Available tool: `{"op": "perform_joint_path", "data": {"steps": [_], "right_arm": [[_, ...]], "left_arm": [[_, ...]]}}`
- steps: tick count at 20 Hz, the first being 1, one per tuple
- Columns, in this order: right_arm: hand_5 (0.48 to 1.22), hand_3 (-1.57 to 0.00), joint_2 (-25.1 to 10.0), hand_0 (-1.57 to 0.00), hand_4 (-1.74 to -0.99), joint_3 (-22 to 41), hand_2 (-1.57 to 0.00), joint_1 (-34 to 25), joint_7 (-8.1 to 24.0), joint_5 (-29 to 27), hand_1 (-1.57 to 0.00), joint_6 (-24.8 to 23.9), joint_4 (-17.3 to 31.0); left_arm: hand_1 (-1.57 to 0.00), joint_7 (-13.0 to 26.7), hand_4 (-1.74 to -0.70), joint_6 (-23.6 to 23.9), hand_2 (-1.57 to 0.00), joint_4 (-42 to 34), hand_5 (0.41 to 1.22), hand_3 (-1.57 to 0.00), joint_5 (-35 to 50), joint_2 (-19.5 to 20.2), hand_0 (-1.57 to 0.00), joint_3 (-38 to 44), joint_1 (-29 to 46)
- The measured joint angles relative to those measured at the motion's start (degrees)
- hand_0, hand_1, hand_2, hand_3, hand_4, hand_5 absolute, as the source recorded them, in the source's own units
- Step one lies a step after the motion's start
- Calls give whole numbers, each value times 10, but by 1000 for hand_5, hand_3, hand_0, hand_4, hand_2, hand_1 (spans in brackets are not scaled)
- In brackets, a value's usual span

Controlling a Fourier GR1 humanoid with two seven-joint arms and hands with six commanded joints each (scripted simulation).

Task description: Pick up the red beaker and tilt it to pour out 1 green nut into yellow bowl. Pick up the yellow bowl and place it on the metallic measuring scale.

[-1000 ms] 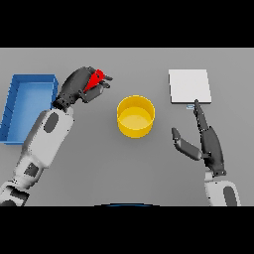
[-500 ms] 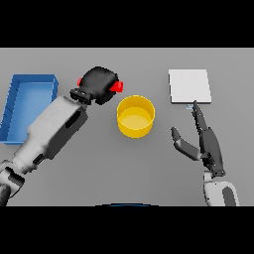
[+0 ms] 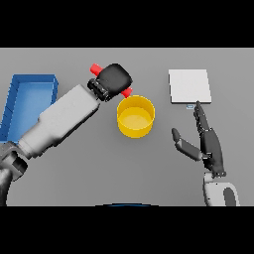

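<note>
— What do we see in the yellow bowl [image 3: 135, 117]?
— Nothing we can make out. Our left hand [image 3: 115, 79] clutches the red beaker [image 3: 97, 68], tilted at the bowl's rim.
— Our right hand [image 3: 209, 144]?
— Fingers straight, below the scale [image 3: 189, 86].

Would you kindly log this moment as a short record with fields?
left hand: curled round the beaker
beaker: red, tilted, its lower end by the bowl's rim
bowl: yellow, on the table, mid-scene
nut: none visible
scale: square, far right, bare
right hand: open, below the scale
bin: blue, far left
</note>
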Motion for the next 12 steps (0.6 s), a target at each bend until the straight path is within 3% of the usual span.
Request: {"op": "perform_joint_path", "data": {"steps": [2,7,12], "right_arm": [[591,1,1,1,-1213,5,1,7,-19,12,1,-4,5],[569,1,11,1,-1160,11,1,2,-19,29,1,-21,7],[565,1,2,1,-1130,-2,1,-6,-20,9,1,-12,6]], "left_arm": [[-1571,-20,-1730,-2,-1571,14,1220,-1499,-24,0,-1571,-24,-17],[-1571,-57,-1737,3,-1571,39,1221,-1547,-88,-1,-1571,-87,-61],[-1571,-85,-1736,8,-1571,54,1221,-1563,-144,-6,-1571,-144,-87]]}}
